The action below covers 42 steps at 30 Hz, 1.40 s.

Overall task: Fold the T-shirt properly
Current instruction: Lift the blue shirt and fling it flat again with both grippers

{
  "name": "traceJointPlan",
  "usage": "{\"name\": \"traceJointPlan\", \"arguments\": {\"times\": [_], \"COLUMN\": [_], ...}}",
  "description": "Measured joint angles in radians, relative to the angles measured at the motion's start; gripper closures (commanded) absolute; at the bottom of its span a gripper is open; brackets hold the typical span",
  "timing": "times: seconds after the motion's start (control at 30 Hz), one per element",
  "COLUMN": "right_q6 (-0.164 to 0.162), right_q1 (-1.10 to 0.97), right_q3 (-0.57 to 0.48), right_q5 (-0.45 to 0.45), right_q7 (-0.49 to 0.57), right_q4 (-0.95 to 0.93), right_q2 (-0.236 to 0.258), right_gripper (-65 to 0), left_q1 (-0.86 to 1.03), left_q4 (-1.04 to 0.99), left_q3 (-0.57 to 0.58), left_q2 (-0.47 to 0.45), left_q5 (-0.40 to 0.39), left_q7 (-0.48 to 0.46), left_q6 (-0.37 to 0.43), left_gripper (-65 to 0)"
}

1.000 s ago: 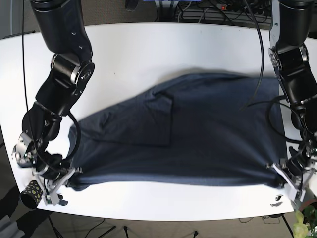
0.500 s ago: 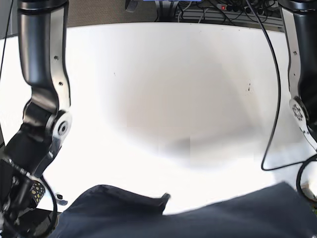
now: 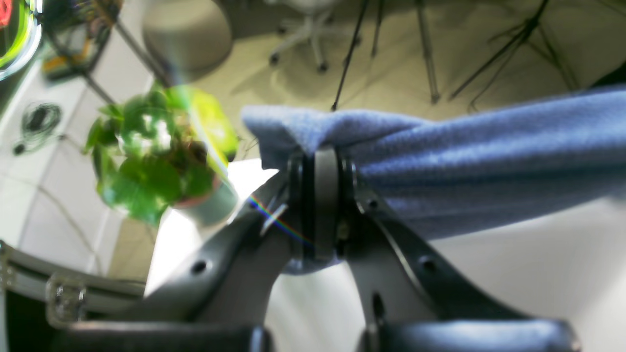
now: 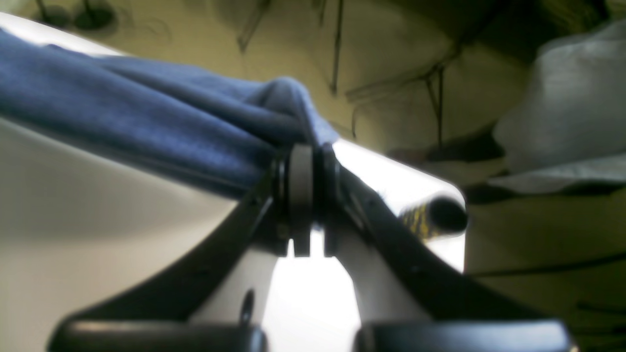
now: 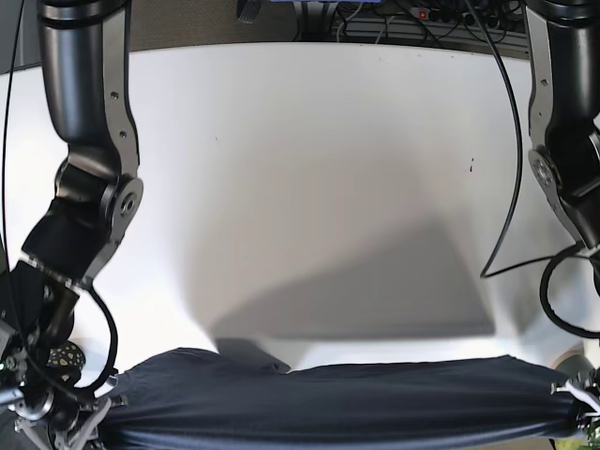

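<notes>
The dark blue T-shirt [image 5: 328,403] is stretched as a long band across the bottom of the base view, between my two grippers and over the table's near edge. My left gripper [image 3: 320,166] is shut on one bunched corner of the T-shirt [image 3: 464,161]; in the base view it sits at the far right [image 5: 576,398]. The other corner of the T-shirt [image 4: 146,127] is pinched in my right gripper [image 4: 305,166], which is shut and shows at the lower left [image 5: 82,419]. How the cloth hangs below the band is hidden.
The white table [image 5: 309,169] spreads behind the shirt and carries its shadow. A potted plant [image 3: 156,151] stands on the table beside my left gripper. A yellow-black roll [image 4: 433,217] lies at the table corner near my right gripper. Cables run along the far edge.
One second ago the shirt was spread out in the air above the table, held at its near corners. Both grippers have lifted it higher, and it now spans between them as a narrow band.
</notes>
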Motion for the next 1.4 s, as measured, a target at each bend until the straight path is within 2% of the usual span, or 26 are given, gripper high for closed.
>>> {"name": "traceJointPlan", "arguments": {"times": [0.2, 0.23, 0.27, 0.43, 0.53, 0.67, 0.97, 1.1, 1.27, 1.33, 1.4], "right_q6": [-0.006, -0.013, -0.003, -0.007, -0.009, -0.008, -0.008, -0.008, -0.008, -0.008, -0.008], "right_q1": [-0.285, -0.336, -0.383, -0.583, -0.684, -0.809, -0.971, -1.04, -1.107, -1.13, -1.155], "right_q3": [0.051, 0.048, 0.05, 0.141, 0.173, 0.203, 0.296, 0.34, 0.346, 0.346, 0.348], "right_q5": [0.005, 0.018, 0.046, 0.101, 0.109, 0.149, 0.249, 0.313, 0.369, 0.387, 0.396], "right_q7": [-0.029, -0.037, -0.037, -0.034, -0.033, -0.038, -0.074, -0.091, -0.093, -0.093, -0.092], "right_q4": [0.178, 0.206, 0.224, 0.298, 0.326, 0.381, 0.456, 0.456, 0.456, 0.456, 0.456], "right_q2": [-0.023, -0.027, -0.028, -0.063, -0.093, -0.106, -0.148, -0.15, -0.15, -0.15, -0.15], "right_gripper": [0.0, 0.0, 0.0, 0.0, 0.0, 0.0, 0.0, 0.0, 0.0, 0.0, 0.0], "left_q1": [0.257, 0.308, 0.355, 0.563, 0.652, 0.764, 0.923, 0.975, 1.035, 1.057, 1.079], "left_q4": [0.151, 0.182, 0.203, 0.265, 0.29, 0.315, 0.32, 0.32, 0.322, 0.322, 0.322], "left_q3": [-0.025, -0.025, -0.033, -0.12, -0.159, -0.2, -0.266, -0.277, -0.294, -0.297, -0.297], "left_q2": [0.005, 0.007, 0.011, 0.037, 0.058, 0.06, 0.06, 0.061, 0.057, 0.057, 0.054], "left_q5": [0.006, 0.011, 0.008, 0.017, 0.021, 0.01, 0.006, 0.006, 0.006, 0.011, 0.015], "left_q7": [-0.004, -0.006, -0.008, 0.003, -0.002, -0.009, -0.011, -0.011, -0.015, -0.013, -0.012], "left_q6": [-0.038, -0.038, -0.041, -0.039, -0.069, -0.137, -0.158, -0.171, -0.171, -0.171, -0.171], "left_gripper": [0.0, 0.0, 0.0, 0.0, 0.0, 0.0, 0.0, 0.0, 0.0, -2.6, -9.7]}}
